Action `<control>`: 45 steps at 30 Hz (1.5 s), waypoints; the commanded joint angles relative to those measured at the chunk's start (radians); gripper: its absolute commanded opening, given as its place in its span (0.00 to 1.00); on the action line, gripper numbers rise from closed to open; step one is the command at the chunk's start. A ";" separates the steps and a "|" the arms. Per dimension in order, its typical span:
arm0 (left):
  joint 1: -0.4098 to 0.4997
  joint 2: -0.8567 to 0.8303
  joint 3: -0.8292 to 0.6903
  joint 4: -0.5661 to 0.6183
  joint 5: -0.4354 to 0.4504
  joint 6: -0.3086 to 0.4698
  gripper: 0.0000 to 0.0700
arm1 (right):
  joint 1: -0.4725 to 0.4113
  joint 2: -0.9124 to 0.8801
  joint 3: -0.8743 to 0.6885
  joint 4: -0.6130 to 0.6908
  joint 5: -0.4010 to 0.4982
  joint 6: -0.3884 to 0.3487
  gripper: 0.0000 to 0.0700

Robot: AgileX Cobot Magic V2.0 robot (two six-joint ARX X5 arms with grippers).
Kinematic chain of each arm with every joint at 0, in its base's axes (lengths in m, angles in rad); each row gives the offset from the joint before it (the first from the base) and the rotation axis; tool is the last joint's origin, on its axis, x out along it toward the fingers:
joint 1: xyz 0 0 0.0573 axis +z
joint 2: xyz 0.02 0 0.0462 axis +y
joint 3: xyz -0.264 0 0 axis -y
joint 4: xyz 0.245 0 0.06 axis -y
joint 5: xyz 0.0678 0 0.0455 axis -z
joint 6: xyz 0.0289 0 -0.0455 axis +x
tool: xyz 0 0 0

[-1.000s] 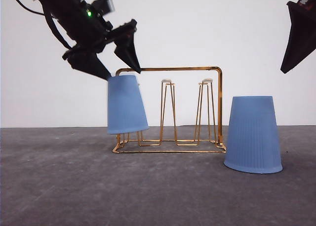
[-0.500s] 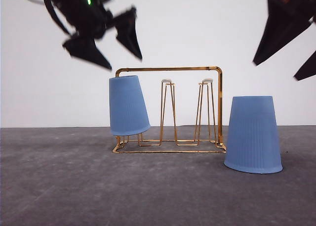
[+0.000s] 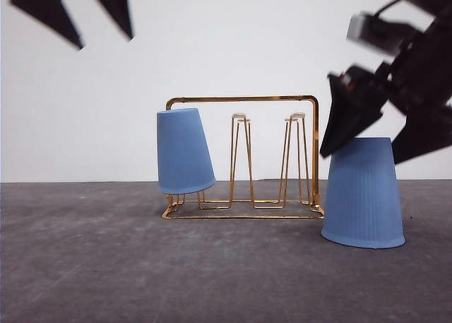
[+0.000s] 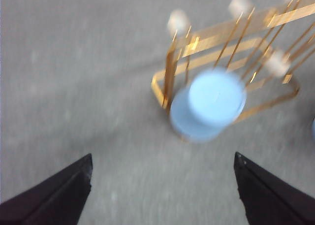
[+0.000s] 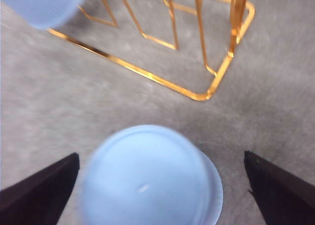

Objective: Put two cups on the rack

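Since the earlier frames the left gripper (image 3: 88, 22) had let go of the first cup (image 3: 184, 151) and climbed to the top left corner of the front view, while the right gripper (image 3: 374, 136) had dropped from the upper right down to the second cup (image 3: 363, 192). The left claw stood wide and empty, its two dark fingertips spread far apart in the left wrist view (image 4: 162, 190), well above the gold wire rack (image 3: 244, 157). The first cup sat upside down over the rack's leftmost peg, tilted slightly, its rim clear of the grey table (image 3: 141, 266); from the left wrist camera its closed base (image 4: 216, 97) faced up among the blurred gold wires (image 4: 236, 38). Two bare pegs with whitish tips (image 3: 238, 115) stood to its right under the arched frame. The second cup rested upside down on the table just beside the rack's right end. The right claw was spread wide too, one finger (image 3: 346, 121) at the cup's upper left edge and the other to its right; whether either touched it could not be told. In the right wrist view the cup's base (image 5: 147, 178) lay between the open fingertips (image 5: 162, 190), with the rack's corner (image 5: 216, 82) beyond it.
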 commanded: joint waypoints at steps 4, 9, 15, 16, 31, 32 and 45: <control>-0.006 -0.052 -0.106 0.031 0.002 -0.013 0.79 | 0.005 0.065 0.018 0.027 -0.003 0.011 0.76; -0.006 -0.131 -0.275 0.052 0.003 -0.062 0.79 | 0.005 0.068 0.024 0.032 -0.041 0.011 0.59; -0.006 -0.180 -0.354 0.031 0.002 -0.083 0.79 | 0.007 0.020 0.130 -0.073 -0.074 0.006 0.58; -0.006 -0.181 -0.355 0.028 0.002 -0.083 0.79 | 0.008 0.006 0.161 -0.100 -0.074 0.005 0.58; -0.005 -0.181 -0.355 0.069 -0.005 -0.083 0.79 | 0.049 -0.013 0.446 -0.167 -0.035 -0.032 0.58; -0.005 -0.181 -0.355 0.069 -0.005 -0.083 0.79 | 0.050 0.002 0.446 -0.153 -0.016 -0.038 0.58; -0.005 -0.181 -0.355 0.073 -0.005 -0.083 0.79 | 0.050 0.274 0.446 -0.017 0.012 -0.045 0.59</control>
